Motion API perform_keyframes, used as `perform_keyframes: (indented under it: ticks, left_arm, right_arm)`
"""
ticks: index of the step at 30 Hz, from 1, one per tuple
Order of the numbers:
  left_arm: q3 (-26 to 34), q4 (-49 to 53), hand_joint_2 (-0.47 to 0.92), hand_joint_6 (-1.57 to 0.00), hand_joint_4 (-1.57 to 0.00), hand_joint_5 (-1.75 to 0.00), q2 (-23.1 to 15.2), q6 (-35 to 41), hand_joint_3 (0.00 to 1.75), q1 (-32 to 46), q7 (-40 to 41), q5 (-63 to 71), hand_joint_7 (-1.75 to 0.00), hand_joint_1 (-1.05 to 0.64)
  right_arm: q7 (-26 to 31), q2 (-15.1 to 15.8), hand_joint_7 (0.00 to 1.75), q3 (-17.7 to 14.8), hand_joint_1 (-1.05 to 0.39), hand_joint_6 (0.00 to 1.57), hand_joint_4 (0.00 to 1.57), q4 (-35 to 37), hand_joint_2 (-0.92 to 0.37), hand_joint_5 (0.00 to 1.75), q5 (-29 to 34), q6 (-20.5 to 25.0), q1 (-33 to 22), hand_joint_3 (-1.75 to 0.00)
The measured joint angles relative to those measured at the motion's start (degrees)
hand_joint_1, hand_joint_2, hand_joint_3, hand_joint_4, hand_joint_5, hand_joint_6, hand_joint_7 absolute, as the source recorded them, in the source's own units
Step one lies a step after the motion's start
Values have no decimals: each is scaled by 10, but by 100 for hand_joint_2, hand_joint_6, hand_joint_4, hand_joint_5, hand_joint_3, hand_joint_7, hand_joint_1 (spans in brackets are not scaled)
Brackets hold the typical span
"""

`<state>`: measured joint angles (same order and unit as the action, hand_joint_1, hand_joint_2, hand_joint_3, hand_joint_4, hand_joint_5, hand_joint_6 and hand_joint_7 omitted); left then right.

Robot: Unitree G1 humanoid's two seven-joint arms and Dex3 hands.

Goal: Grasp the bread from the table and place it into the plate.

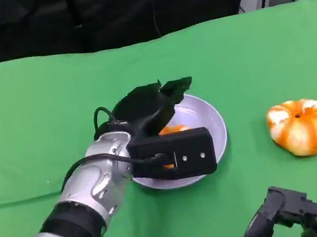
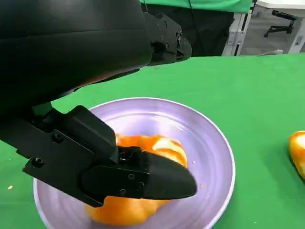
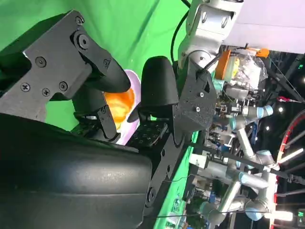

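The bread (image 2: 143,181), an orange-glazed piece, lay inside the plate (image 2: 209,138), resting on its floor near the middle. In the left wrist view, the thumb of the left robot hand (image 1: 155,108) crossed in front of the bread and the other fingers (image 2: 167,43) arched above it. That hand had let go of the bread. In the head view the hand covered most of the plate, with only a strip of orange showing beneath it.

The right robot hand (image 1: 295,214) was held above the near edge of the table (image 1: 23,118), fingers curled in, holding nothing. A second orange-and-white bread (image 1: 302,126) sat on the green table to the right of the plate, well apart from it.

Judged from this state, the placement appeared nearly complete. Risks:
- If the fingers lifted while touching the glaze, the bread could be dragged up or rolled over the rim.
- A sideways withdrawal could catch the plate wall and shift or tip the plate.
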<state>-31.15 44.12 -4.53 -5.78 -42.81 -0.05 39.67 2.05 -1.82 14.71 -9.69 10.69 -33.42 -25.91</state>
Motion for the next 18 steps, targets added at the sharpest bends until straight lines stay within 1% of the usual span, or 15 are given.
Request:
perform_keyframes:
  ticks: [5, 9, 11, 13, 16, 18]
  left_arm:
    - [2, -10, 92, 0, 0, 0, -4, -5, 55, 4, -6, -15, 0, -105]
    - [13, -61, 92, 0, 0, 0, -24, -7, 54, 26, -28, -25, 0, -102]
    - [22, -103, 92, 0, 0, 0, -43, -9, 51, 45, -41, -33, 0, -98]
    - [34, -147, 92, 0, -2, -1, -60, -12, 41, 69, -52, -45, 0, -87]
    - [65, -226, 92, -4, -7, -4, -81, -19, 35, 125, -67, -79, -2, -77]
    - [80, -274, 92, -6, -10, -6, -93, -27, 33, 163, -69, -95, -3, -74]
  right_arm:
    - [0, 0, 131, 0, 4, 84, 80, 0, -35, 163, -1, 2, 0, -139]
    - [-1, 0, 131, 0, 4, 84, 80, 0, -34, 163, -3, 3, 0, -141]
    - [-2, 1, 131, 0, 4, 84, 80, 0, -34, 163, -4, 3, 0, -141]
    - [-2, 1, 131, 0, 4, 84, 80, 0, -34, 163, -4, 4, 0, -141]
    - [-2, 1, 131, 0, 4, 85, 80, 0, -34, 163, -3, 3, 1, -142]
    - [-1, 1, 132, 0, 4, 84, 80, 0, -34, 163, -2, 2, 1, -142]
